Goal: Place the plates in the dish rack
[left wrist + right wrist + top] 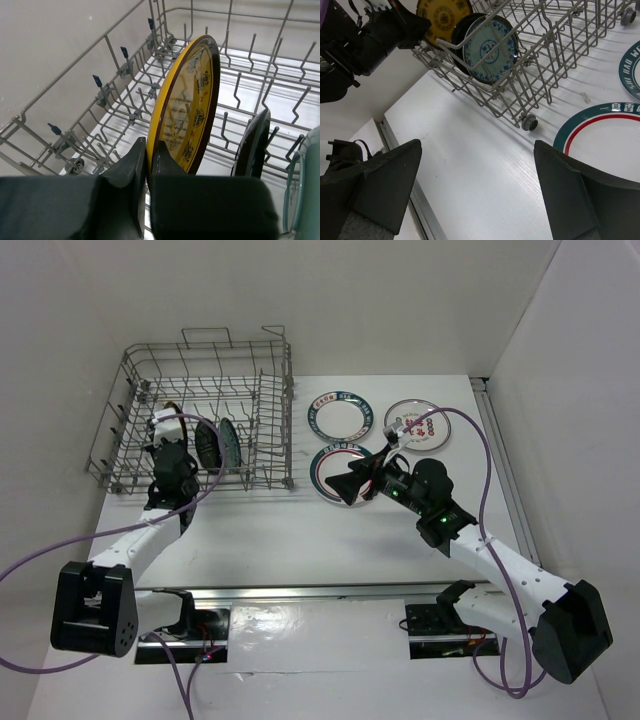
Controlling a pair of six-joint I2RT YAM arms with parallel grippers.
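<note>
The dish rack (255, 390) stands at the back left. My left gripper (149, 155) is shut on the rim of the yellow plate (187, 105), which stands upright between the tines. The black plate (252, 145) and the pale teal plate (302, 185) stand beside it to the right. In the top view my left gripper (172, 420) is inside the rack. My right gripper (352, 483) is open and empty, well above the table beside a green-rimmed plate (610, 135). A second green-rimmed plate (340, 417) and the red-marked plate (420, 425) lie flat behind it.
The rack's right wall and a small wheel (529, 122) are close to the right gripper. A metal rail (320, 592) runs along the table's near edge. White walls enclose the table on the left, back and right.
</note>
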